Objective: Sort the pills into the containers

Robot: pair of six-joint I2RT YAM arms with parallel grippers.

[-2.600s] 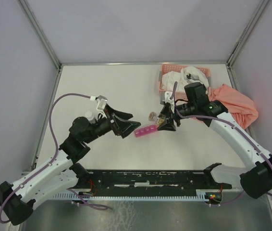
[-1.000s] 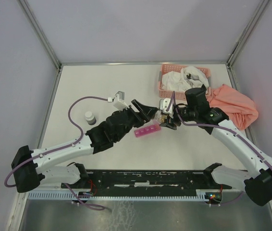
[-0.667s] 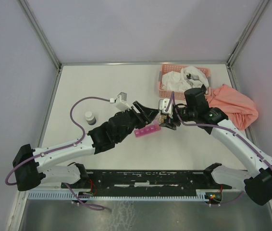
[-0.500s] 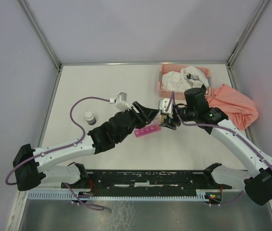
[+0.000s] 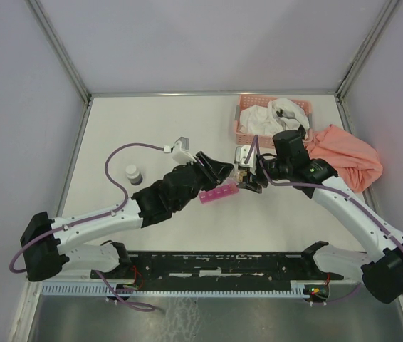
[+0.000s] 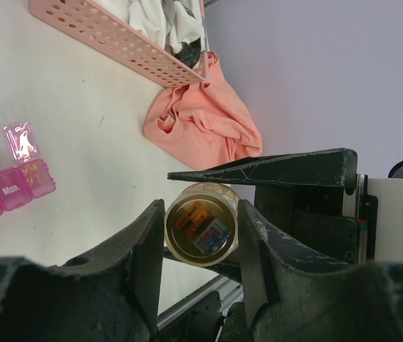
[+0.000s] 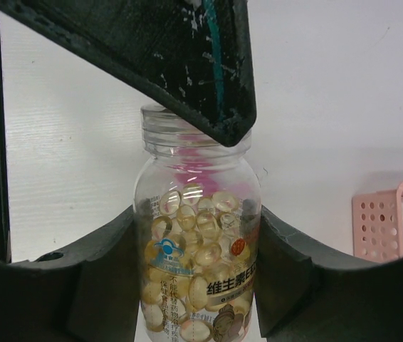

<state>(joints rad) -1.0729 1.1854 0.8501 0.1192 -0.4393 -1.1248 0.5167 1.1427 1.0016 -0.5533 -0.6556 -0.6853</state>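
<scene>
Lilac-grey walls box in a white tabletop point(image 5: 152, 128), where the right gripper point(image 7: 198, 235) is clamped on the body of a clear capped bottle of yellow softgel pills point(image 7: 199, 285). The left gripper point(image 6: 201, 239) has its fingers a bottle's width apart on either side of that bottle's end, though I cannot tell whether they press it. Just beside both lies the slim magenta-pink pill-organizer strip point(image 5: 218, 194), flat on the table with one end lid flipped open; a salmon lattice basket point(image 5: 243, 117) stands farther back.
</scene>
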